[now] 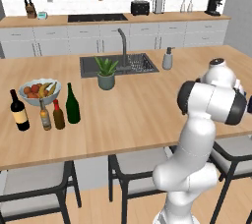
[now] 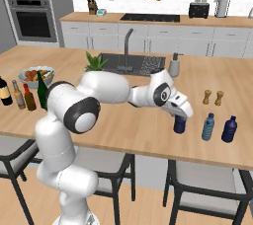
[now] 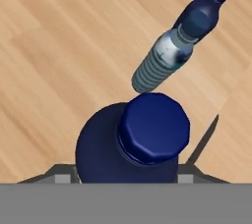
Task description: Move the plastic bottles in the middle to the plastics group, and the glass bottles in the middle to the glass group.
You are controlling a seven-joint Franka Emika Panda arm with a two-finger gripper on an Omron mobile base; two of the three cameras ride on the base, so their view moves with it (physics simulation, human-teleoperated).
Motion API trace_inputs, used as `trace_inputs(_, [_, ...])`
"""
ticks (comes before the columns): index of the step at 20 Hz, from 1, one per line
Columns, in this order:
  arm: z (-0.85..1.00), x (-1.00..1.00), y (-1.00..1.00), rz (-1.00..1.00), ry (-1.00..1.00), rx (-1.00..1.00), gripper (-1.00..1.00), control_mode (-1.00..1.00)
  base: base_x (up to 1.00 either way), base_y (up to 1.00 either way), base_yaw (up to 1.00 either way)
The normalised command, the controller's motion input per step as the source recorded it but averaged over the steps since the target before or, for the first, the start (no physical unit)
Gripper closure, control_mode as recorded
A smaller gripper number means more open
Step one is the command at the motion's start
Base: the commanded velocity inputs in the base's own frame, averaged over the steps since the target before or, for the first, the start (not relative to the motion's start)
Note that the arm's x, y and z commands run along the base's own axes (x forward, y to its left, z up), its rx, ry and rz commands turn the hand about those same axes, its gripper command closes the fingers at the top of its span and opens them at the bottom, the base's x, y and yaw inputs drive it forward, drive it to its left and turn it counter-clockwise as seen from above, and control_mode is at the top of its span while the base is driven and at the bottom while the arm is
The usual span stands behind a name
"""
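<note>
The gripper (image 2: 179, 118) points down at the near edge of the wooden counter (image 2: 143, 125). Its two fingers are squeezed on the small deep-blue bottle (image 2: 179, 125), one on each side. In the hand view the bottle's dark blue cap (image 3: 153, 128) is right under the camera, with the fingers beside its round body. The bottle's bottom looks like it is on the wood or just above it; I cannot tell which.

Just to the right of it stands the light-blue bottle (image 2: 208, 127) with a dark cap, and next to that the darker blue bottle (image 2: 229, 129). All three are in a row near the front edge.

A bit farther back are two small wooden shakers (image 2: 213, 97).

Far off on the left side of the counter stand the tall green bottle (image 1: 73, 104), the brown bottle (image 1: 58, 115) with a red cap, the slim amber bottle (image 1: 45, 116) and the black wine bottle (image 1: 19, 111). They stand close together. Behind them is a fruit bowl (image 1: 40, 91).

Farther back are a potted plant (image 1: 106, 72) and the sink (image 1: 120, 64).
</note>
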Motion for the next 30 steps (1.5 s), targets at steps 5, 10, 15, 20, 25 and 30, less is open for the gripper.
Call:
trace_inputs(5, [-0.14,0.0,-0.43,-0.04,-0.01,0.0,1.0,-1.0,0.0,0.0,0.0])
trace_inputs(10, [0.0,0.13,-0.27,-0.02,-0.08,0.0,1.0,-1.0,0.0,0.0,0.0])
trace_inputs(15, [-0.04,0.08,-0.15,-0.01,-0.01,0.0,1.0,-1.0,0.0,0.0,0.0])
trace_inputs(20, [-0.51,0.0,0.0,0.0,0.0,0.0,1.0,-1.0,0.0,0.0,0.0])
trace_inputs(25, [-0.31,0.01,0.0,0.0,-0.02,0.0,1.0,-1.0,0.0,0.0,0.0])
trace_inputs(30, [0.0,0.31,-0.11,0.0,-0.04,0.01,1.0,-1.0,0.0,0.0,0.0])
